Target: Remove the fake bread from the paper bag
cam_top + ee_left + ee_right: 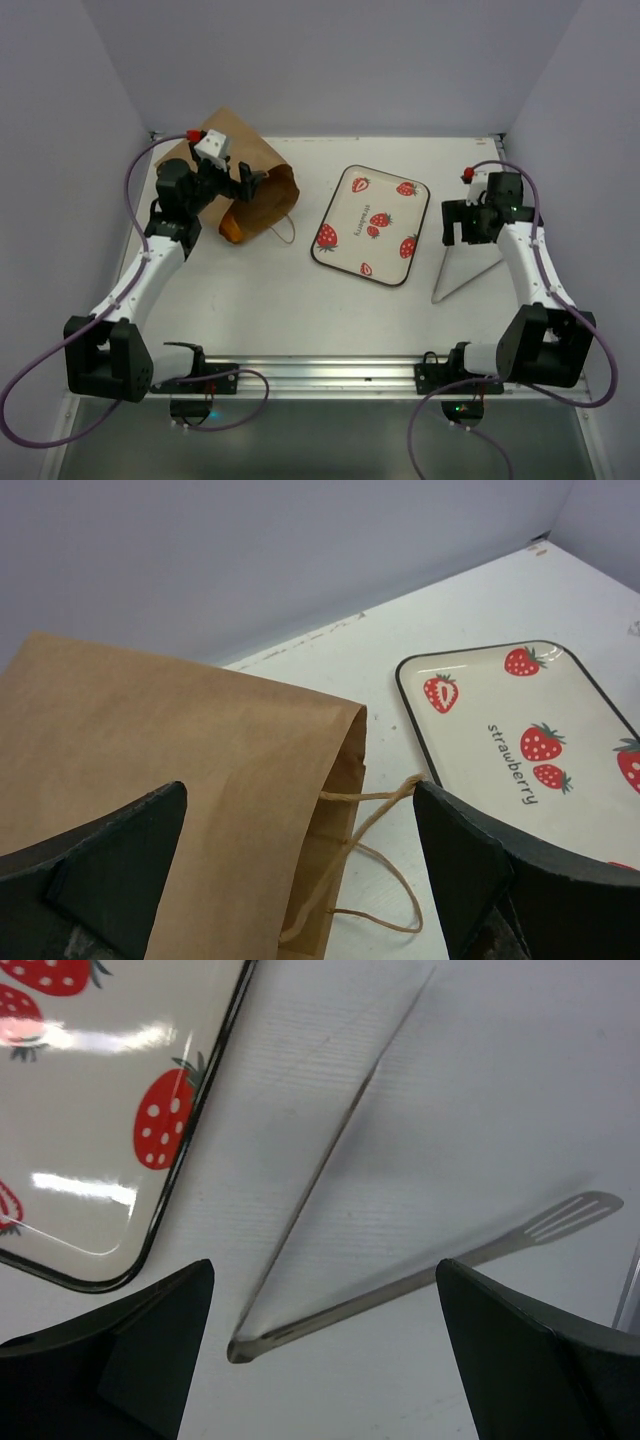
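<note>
Paper bag (pixel 262 165): lay on its side, far-left corner; fake bread (pixel 232 228) showed orange at its near side. Left gripper (pixel 247 185) over it, right gripper (pixel 462 222) by right edge: jaws spread wide, empty. Risk: pinching paper alone, dragging bag

We find the paper bag (pixel 255 165) lying on its side at the far left of the table (pixel 260 300), mouth turned to the near right. A piece of the fake bread (pixel 231 227) sits at the mouth's left end. Right of the bag lies the tray (pixel 345 212), and right of that the tongs (pixel 470 281), joined end nearest the arms. The left gripper (pixel 250 185) hangs over the bag's mouth, the right gripper (pixel 462 230) over the tongs' far end.
</note>
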`<state>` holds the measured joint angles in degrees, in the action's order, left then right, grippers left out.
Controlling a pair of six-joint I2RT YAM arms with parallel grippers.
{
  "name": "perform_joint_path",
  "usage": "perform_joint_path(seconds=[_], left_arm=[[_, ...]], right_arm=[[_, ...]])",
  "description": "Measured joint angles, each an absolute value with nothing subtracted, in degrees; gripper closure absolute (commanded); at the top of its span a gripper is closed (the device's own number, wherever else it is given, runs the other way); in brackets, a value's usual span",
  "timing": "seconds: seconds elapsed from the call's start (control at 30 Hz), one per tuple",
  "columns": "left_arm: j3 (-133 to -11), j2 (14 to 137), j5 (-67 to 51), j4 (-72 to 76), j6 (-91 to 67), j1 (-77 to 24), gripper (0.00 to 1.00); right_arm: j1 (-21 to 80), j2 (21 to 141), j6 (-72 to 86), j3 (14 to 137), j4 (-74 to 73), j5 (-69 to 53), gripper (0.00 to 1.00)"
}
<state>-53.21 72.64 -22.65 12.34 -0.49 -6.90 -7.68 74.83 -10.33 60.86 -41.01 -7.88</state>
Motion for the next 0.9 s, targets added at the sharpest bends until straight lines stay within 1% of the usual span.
perform_joint_path(seconds=[0.17, 0.27, 0.5, 0.67, 0.9], left_arm=[[-52.01, 67.79, -21.78, 12.40, -1.10, -7.40, 0.00], [-50.46, 64.84, -20.01, 12.29, -1.91, -7.60, 0.00], [-47.97, 59.18, -16.08, 12.27, -2.35, -8.51, 0.00], [-47.97, 58.28, -14.68, 12.23, -2.26, -9.34, 0.01], [-47.88, 57.84, -13.85, 11.73, -1.80, -9.91, 0.00]], right_arm=[[-7.68, 80.84, -8.21, 61.36, -42.04, -0.89, 0.01], [-7.68, 83.57, -6.74, 62.39, -44.25, 0.62, 0.01], [-7.68, 85.06, -3.97, 63.22, -50.78, 0.56, 0.01], [-7.68, 86.76, 0.71, 63.18, -53.98, 0.14, 0.01], [-7.68, 91.53, 6.79, 62.39, -54.89, -3.75, 0.01]])
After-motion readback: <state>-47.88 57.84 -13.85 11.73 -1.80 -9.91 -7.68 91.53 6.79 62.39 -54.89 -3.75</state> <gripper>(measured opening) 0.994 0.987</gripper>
